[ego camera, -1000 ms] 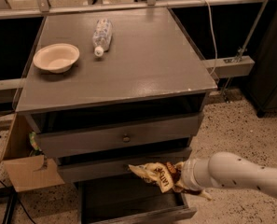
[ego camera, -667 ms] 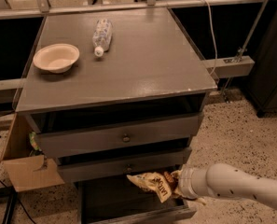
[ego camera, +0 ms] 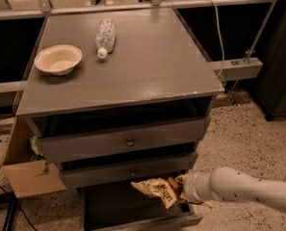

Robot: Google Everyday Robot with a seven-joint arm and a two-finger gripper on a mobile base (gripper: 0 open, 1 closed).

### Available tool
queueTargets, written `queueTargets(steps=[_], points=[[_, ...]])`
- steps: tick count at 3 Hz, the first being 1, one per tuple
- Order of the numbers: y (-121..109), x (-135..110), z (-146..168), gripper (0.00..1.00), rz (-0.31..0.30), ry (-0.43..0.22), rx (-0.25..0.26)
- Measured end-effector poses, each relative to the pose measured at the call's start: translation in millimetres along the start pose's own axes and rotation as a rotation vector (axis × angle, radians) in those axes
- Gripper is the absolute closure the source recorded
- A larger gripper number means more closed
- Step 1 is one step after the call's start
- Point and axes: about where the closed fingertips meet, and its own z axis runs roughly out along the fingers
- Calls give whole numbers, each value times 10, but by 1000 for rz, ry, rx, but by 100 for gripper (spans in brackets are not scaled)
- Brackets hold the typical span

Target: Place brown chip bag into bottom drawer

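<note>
The brown chip bag [ego camera: 158, 190], crumpled with pale yellow ends, hangs over the open bottom drawer [ego camera: 147, 222] of the grey cabinet. My gripper [ego camera: 179, 188] reaches in from the lower right on a white arm and is shut on the bag's right end. The bag sits just below the front of the middle drawer [ego camera: 128, 171] and above the bottom drawer's dark floor. Most of the fingers are hidden behind the bag and the wrist.
On the cabinet top lie a beige bowl [ego camera: 58, 59] at the left and a clear plastic bottle [ego camera: 105, 36] on its side. A cardboard box [ego camera: 24, 170] stands left of the cabinet. The upper drawer [ego camera: 128, 141] is slightly pulled out. Speckled floor lies at the right.
The arm has lowered, carrying the bag down over the bottom drawer's opening.
</note>
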Motion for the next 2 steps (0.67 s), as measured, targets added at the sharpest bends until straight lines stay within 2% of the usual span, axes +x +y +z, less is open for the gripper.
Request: queueTargets(steps=[2], points=[[-185, 332, 404, 100, -184, 28, -7]])
